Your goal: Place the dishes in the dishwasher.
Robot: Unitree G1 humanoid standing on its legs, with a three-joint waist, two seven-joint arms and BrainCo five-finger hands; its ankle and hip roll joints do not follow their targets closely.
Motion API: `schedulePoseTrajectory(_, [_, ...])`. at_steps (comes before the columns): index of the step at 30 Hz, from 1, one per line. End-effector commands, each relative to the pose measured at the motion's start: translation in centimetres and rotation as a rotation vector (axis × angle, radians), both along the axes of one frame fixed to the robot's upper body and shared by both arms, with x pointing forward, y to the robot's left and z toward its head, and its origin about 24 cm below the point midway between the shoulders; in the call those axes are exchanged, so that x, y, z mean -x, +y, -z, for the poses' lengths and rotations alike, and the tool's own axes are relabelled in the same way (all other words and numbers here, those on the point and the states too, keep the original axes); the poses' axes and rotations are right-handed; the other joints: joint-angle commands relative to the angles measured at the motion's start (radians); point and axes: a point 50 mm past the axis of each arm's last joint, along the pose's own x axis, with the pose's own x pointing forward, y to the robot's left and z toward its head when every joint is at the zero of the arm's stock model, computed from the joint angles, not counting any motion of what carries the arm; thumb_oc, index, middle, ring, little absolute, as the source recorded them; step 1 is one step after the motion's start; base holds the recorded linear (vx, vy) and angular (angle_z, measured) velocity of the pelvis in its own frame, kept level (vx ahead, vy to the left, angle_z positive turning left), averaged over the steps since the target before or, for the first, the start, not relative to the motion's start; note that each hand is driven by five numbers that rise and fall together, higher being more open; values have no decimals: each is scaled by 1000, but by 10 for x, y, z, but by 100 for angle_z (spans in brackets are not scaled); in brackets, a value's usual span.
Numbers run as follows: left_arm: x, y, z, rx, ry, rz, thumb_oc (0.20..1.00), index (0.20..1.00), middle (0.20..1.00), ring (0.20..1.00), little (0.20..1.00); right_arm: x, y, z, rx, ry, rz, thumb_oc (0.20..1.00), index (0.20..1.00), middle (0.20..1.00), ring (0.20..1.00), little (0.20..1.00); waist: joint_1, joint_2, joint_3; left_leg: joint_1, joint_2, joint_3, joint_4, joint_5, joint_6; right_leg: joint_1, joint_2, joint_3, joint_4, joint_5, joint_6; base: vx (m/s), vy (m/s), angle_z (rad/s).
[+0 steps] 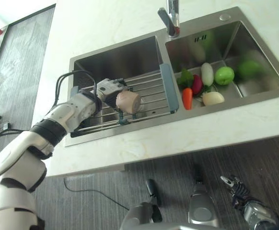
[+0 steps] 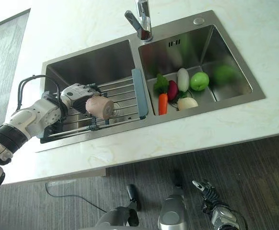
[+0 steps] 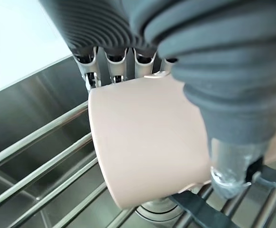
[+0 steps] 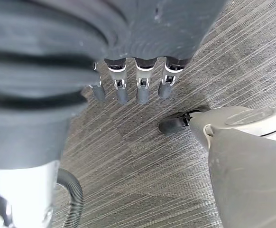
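Early yet, I judge: the left hand [image 1: 107, 91] grips the cup [image 1: 128, 101] over the rack [image 1: 151, 91] at nine o'clock of the sink [image 1: 235, 28], right hand [image 4: 128, 90] hanging slack.

A: What carries it all?
B: A pale worktop [image 1: 187, 136] with a steel double sink [image 1: 235, 98] set into it, tap [image 1: 170, 17] at the back.
A: And in the basins?
B: A wire rack [image 1: 149, 93] spans the left one. In the right lie a carrot [image 1: 187, 98], an apple [image 1: 224, 75] and other vegetables, close together near its front left corner.
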Motion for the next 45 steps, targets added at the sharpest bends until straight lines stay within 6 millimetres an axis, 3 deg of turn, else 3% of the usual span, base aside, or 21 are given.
schedulePoseTrajectory(1, [14,25,55,-159,218,-66,200,200,200,200,200,-13,0,-5,4,-32,3,1000,1000,1000,1000,1000,-29,-44,13,-9,14,-48,15,-101,-25,-44,-55,52,25,-52,85,0,0,0])
schedulePoseTrajectory(6, [14,27,43,-6,81,-61,200,200,200,200,200,-6,2,-1,-3,-26,19,1000,1000,1000,1000,1000,-17,-49,2,-4,15,-49,13,-104,-25,-37,-53,44,22,-54,82,-25,-22,0])
schedulePoseTrajectory(10, [17,14,9,294,-227,22,200,200,200,200,200,13,10,10,-24,-1,78,1000,1000,1000,1000,1000,19,-64,-28,17,27,-52,13,-109,-26,-7,-53,15,20,-64,76,-32,-87,3])
schedulePoseTrajectory(13, [37,1,-1,501,-399,103,200,200,200,200,200,32,23,23,-63,37,158,1000,1000,1000,1000,1000,70,-86,-69,43,40,-70,15,-113,-29,42,-50,-22,19,-79,71,-7,-132,20])
schedulePoseTrajectory(17, [58,0,-2,646,-542,131,200,200,200,200,200,53,34,32,-88,76,217,1000,1000,1000,1000,1000,103,-101,-119,90,57,-80,20,-121,-33,110,-50,-62,22,-105,62,70,-80,28])
schedulePoseTrajectory(21, [81,11,-3,763,-689,101,200,200,200,200,200,78,43,41,-101,144,267,1000,1000,1000,1000,1000,134,-110,-167,143,70,-93,21,-136,-36,184,-49,-97,20,-135,57,144,-36,18])
schedulePoseTrajectory(25, [109,36,-6,931,-900,-2,200,200,200,200,200,103,49,48,-111,228,305,1000,1000,1000,1000,1000,173,-119,-190,183,83,-113,21,-147,-44,250,-43,-139,17,-161,49,104,-56,13])
schedulePoseTrajectory(28, [130,62,-5,1015,-1081,-127,200,200,200,200,200,111,54,51,-120,277,294,1000,1000,1000,1000,1000,209,-126,-201,200,95,-137,26,-149,-53,286,-33,-162,15,-181,37,84,-105,25])
schedulePoseTrajectory(30, [141,75,-4,1012,-1149,-181,200,200,200,200,200,111,55,52,-128,294,273,1000,1000,1000,1000,1000,234,-132,-204,198,104,-157,42,-152,-61,300,-25,-172,13,-190,27,50,-197,37])
schedulePoseTrajectory(32, [161,102,1,953,-1200,-323,200,200,200,200,200,102,60,53,-141,336,134,1000,1000,1000,1000,1000,306,-142,-198,151,132,-221,117,-143,-95,327,12,-191,11,-216,-12,38,-339,61])
schedulePoseTrajectory(35, [170,112,9,1011,-1163,-383,200,200,200,200,200,98,63,53,-169,365,48,1000,1000,1000,1000,1000,355,-135,-185,103,158,-262,124,-96,-128,346,43,-232,9,-235,-39,-43,-163,63])
schedulePoseTrajectory(37, [169,106,8,1110,-1127,-327,200,200,200,200,200,89,65,52,-196,334,21,1000,1000,1000,1000,1000,382,-130,-156,61,155,-266,90,-40,-144,355,59,-267,2,-241,-48,-292,-93,108])
schedulePoseTrajectory(39, [159,92,9,1250,-1053,-240,200,200,200,200,200,76,64,48,-171,275,12,1000,1000,1000,1000,1000,379,-144,-123,-3,114,-143,168,-52,-130,340,43,-344,0,-229,-51,-492,-108,290])
schedulePoseTrajectory(41, [153,80,9,1334,-1011,-199,200,200,200,200,200,66,62,45,-189,228,44,1000,1000,1000,1000,1000,348,-183,-111,-11,65,-81,355,-161,-81,316,16,-385,7,-213,-62,-298,-64,335])
schedulePoseTrajectory(43, [153,79,12,1372,-1012,-197,200,200,200,200,200,64,59,43,-175,205,34,1000,1000,1000,1000,1000,321,-185,-107,33,76,-63,414,-193,-68,302,13,-408,16,-194,-69,-233,90,178])
schedulePoseTrajectory(45, [152,78,12,1430,-985,-166,200,200,200,200,200,71,55,44,-192,199,68,1000,1000,1000,1000,1000,290,-181,-121,96,147,7,414,-151,-92,297,12,-453,21,-186,-78,-312,226,110])
